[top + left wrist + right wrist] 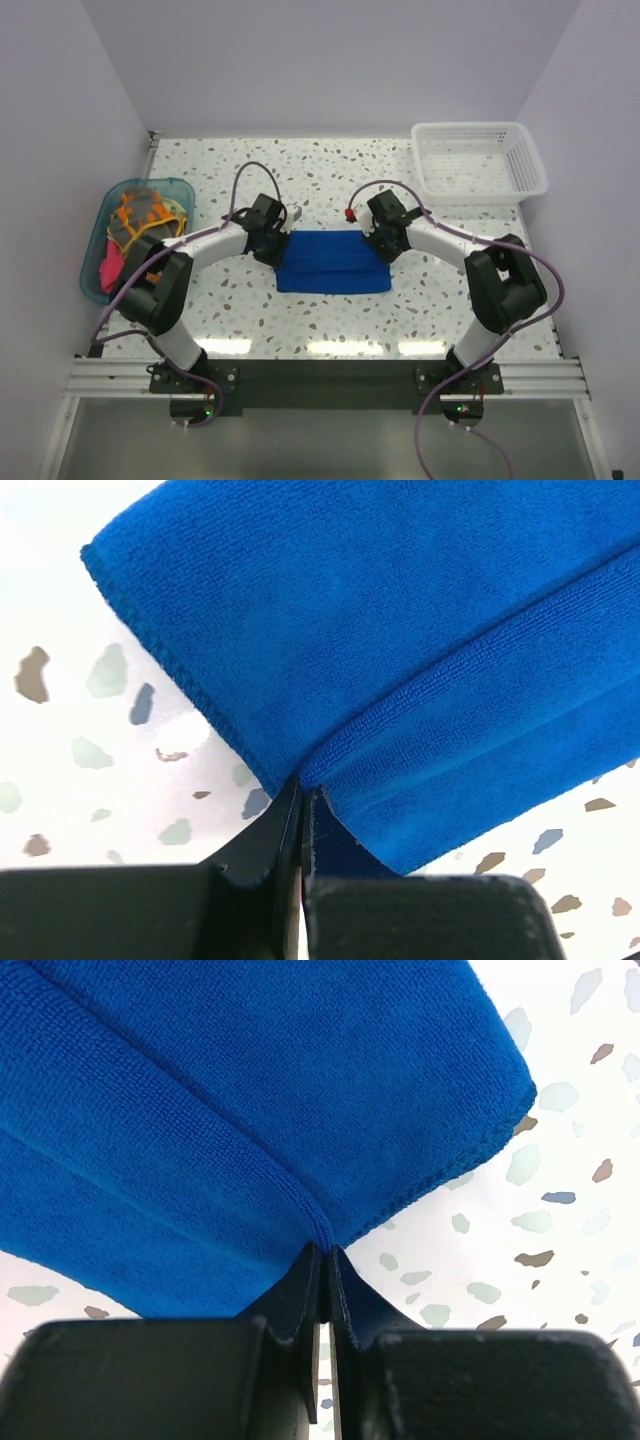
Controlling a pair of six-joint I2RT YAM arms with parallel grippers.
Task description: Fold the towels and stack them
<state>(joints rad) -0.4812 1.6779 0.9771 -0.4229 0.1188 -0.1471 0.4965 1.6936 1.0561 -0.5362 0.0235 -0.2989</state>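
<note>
Clamped tight with left gripper (pixel 300 802) and right gripper (pixel 324 1258) on opposite ends of the blue towel (pixel 333 262), part-folded in the middle of the table (pixel 430 310). Could lose so thin a pinch if lifted fast, or skew the fold if pulled unevenly

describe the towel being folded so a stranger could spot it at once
On the speckled table, look to the middle. The blue towel lies there, its ends pinched by the left gripper and right gripper. It alone is plain blue; the other towels sit bunched in the teal tub at left.
</note>
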